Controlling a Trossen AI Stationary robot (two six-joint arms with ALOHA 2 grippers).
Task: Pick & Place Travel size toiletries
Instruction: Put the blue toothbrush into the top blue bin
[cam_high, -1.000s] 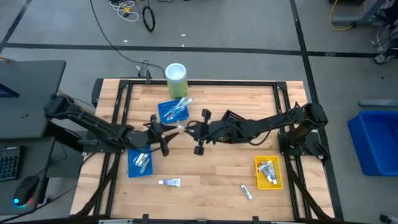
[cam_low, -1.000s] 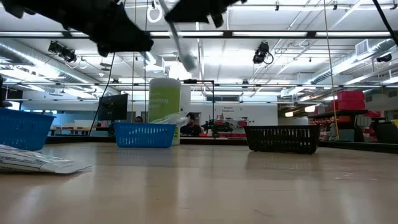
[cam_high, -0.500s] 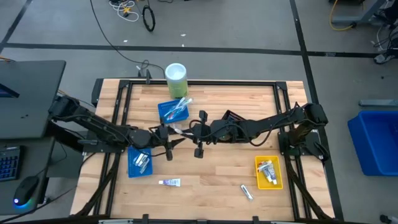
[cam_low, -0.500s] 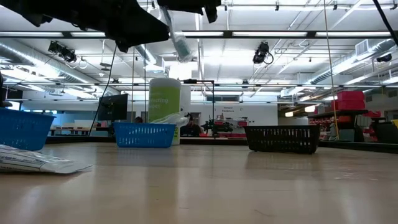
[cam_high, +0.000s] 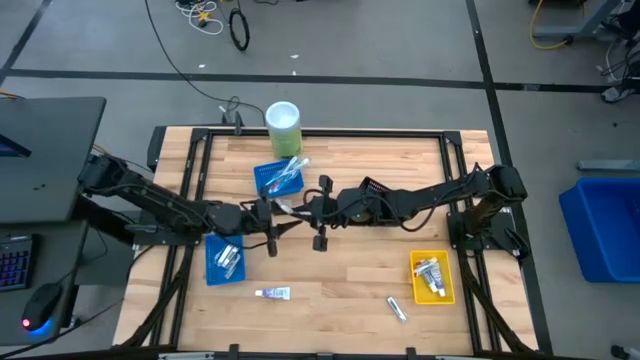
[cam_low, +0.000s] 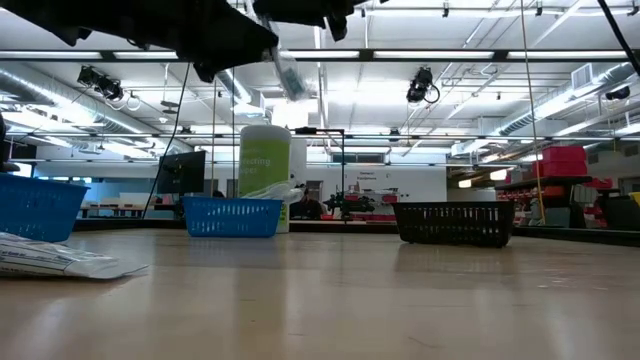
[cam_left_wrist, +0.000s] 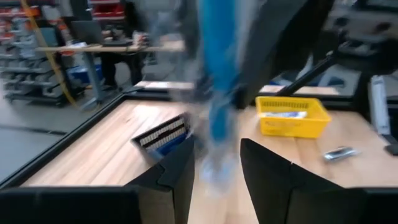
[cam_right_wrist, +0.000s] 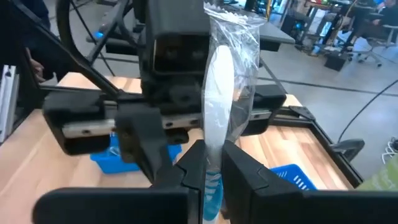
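A toothbrush in a clear wrapper (cam_right_wrist: 217, 93), white with a blue handle end, is held high over the table's middle by my right gripper (cam_right_wrist: 214, 165), which is shut on it. It also shows in the high view as the toothbrush (cam_high: 287, 207) and in the low view as the toothbrush (cam_low: 286, 70). My left gripper (cam_left_wrist: 217, 168) faces it from the table's left, open. Its fingers stand on either side of the blurred toothbrush (cam_left_wrist: 217, 106); I see no touch. My right gripper pinches the toothbrush's blue handle end (cam_right_wrist: 213, 180) between its two fingers, wrapper included. The fingers come about level from the table's right, and the toothbrush runs on out past the fingertips toward my left gripper. It is lifted clear of the table.
A blue tray (cam_high: 266, 172) with toothbrushes lies far of centre, a second blue tray (cam_high: 212, 268) near left, a black tray (cam_high: 372, 187) under my right arm and a yellow tray (cam_high: 446, 285) near right. A green-white cylinder (cam_high: 283, 124) stands at the far edge. A tube (cam_high: 272, 293) and another small item (cam_high: 397, 309) lie near the front.
My left gripper has moved toward the table's right, up to the toothbrush, and has turned at the wrist; its fingers now stand around the toothbrush's free end. My right gripper has stayed in place with the toothbrush.
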